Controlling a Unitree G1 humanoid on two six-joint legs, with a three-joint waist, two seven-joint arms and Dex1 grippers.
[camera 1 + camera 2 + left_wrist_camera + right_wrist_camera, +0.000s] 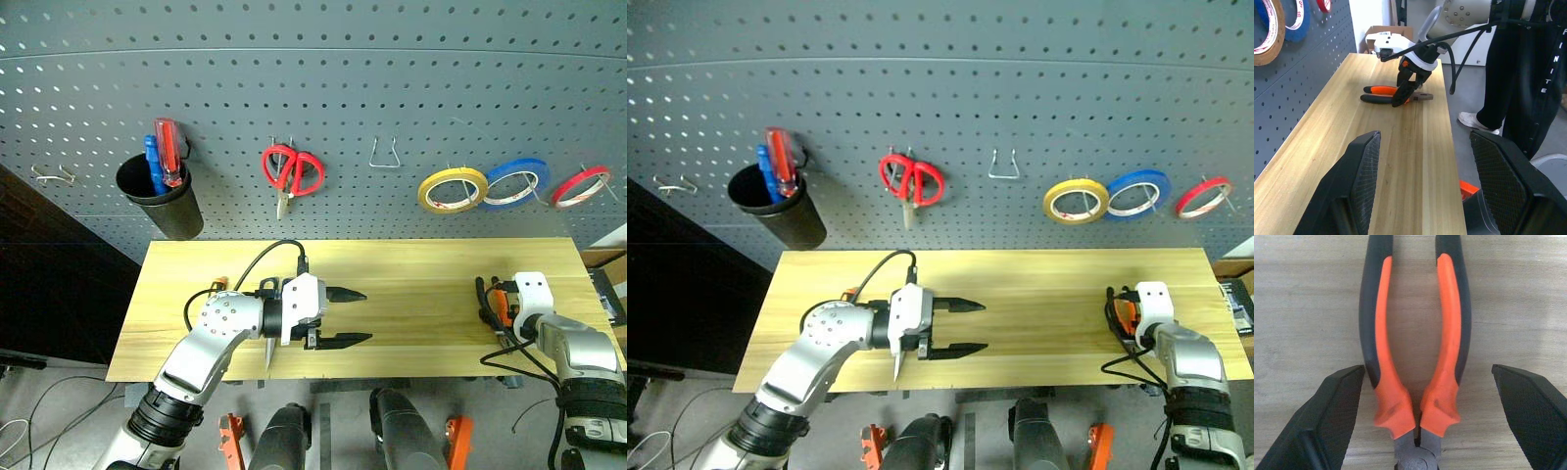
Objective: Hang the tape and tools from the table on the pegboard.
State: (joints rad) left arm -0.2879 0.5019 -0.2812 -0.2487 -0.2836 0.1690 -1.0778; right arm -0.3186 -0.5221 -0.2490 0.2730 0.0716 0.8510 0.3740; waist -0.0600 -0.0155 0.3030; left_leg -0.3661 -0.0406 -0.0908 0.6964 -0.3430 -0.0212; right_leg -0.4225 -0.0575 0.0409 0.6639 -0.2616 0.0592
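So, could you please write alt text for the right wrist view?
Long-nose pliers with orange-and-black handles lie flat on the light wooden table, centred between the two open black fingers of the right hand, which straddle the pliers near the pivot without touching them.

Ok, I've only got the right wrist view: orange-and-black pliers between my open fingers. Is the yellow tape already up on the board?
Observer: Yes. The yellow tape hangs on a pegboard hook, left of the blue roll and the red roll.
Operator: Is there a free hook anywhere?
Observer: One bare wire hook sits between the red-handled scissors and the yellow tape.
Operator: Where's the other arm?
Observer: The left gripper hovers open over the middle of the table, holding nothing.
Operator: Where on the table am I?
Observer: The right gripper straddles the pliers near the table's right end.
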